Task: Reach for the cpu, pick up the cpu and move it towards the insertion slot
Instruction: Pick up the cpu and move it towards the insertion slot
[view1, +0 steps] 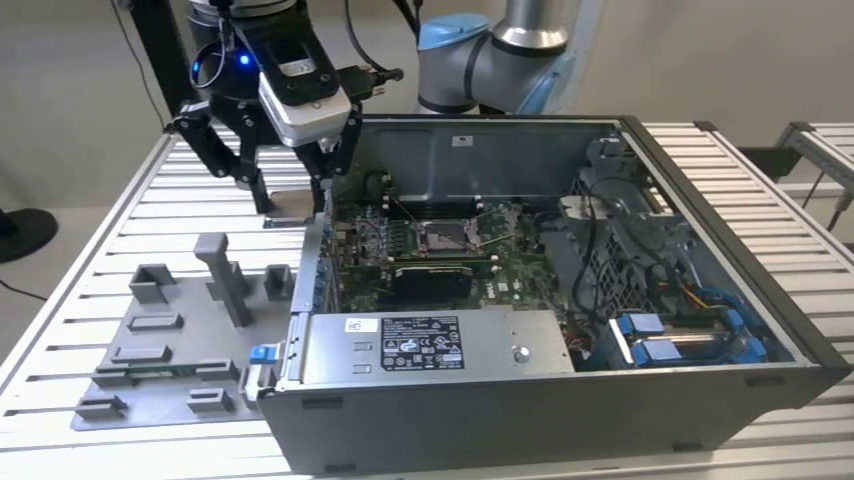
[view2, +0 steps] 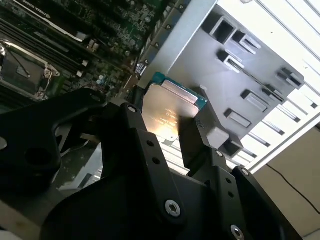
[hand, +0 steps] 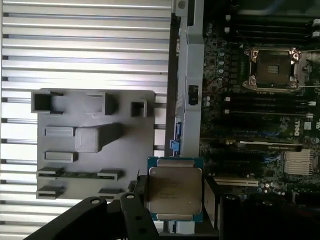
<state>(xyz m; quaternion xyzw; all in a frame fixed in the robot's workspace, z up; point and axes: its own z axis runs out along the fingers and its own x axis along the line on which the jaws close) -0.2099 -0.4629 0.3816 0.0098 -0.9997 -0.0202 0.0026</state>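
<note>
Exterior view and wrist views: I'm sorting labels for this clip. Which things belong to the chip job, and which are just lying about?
Job: cpu, clamped in the gripper; insertion slot.
Lying about: grey fixture plate; power supply box; blue plugs.

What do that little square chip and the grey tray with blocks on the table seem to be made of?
The cpu: seemingly a metal lid, pale silver with a soft sheen, over a green board rim. The grey fixture tray: likely matte plastic, judging by its uniform dull grey with no glints.
</note>
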